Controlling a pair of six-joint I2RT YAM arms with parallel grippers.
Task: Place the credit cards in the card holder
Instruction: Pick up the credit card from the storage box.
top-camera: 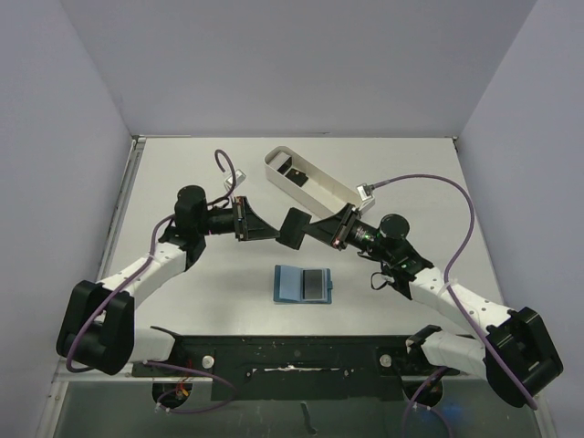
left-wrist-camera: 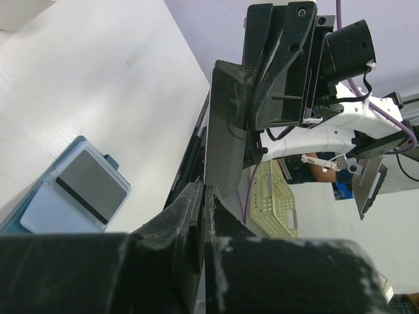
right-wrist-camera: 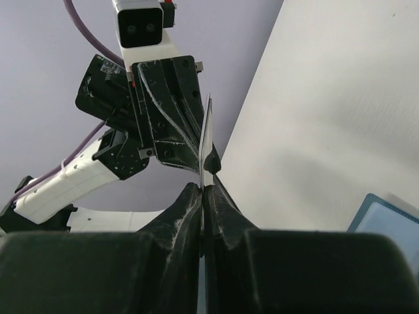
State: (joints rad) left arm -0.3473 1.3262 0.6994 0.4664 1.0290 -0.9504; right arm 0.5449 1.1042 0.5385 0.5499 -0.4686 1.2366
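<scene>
Left claw [top-camera: 276,231] and right claw [top-camera: 318,234] meet in the overhead view above the middle of the worktop [top-camera: 182,182], each closed on an opposite edge of one black card [top-camera: 295,228]. You have the card holder [top-camera: 290,285] lying open just nearer the near edge, with a grey card [top-camera: 316,285] on its right half. Another dark card [top-camera: 297,173] sits in the white tray [top-camera: 321,193] toward the far edge.

From your left wrist, the left claw [left-wrist-camera: 204,216] pinches the black card [left-wrist-camera: 226,131] at its lower edge and the right claw [left-wrist-camera: 262,111] grips higher up. The card holder [left-wrist-camera: 46,216] and grey card [left-wrist-camera: 91,186] lie well below.

From your right wrist, the right claw [right-wrist-camera: 203,203] is shut on the black card [right-wrist-camera: 207,131], seen edge-on, with the left claw [right-wrist-camera: 190,150] beyond.

I judge you about midway: one card is placed, one is in the air and at least one is left.
</scene>
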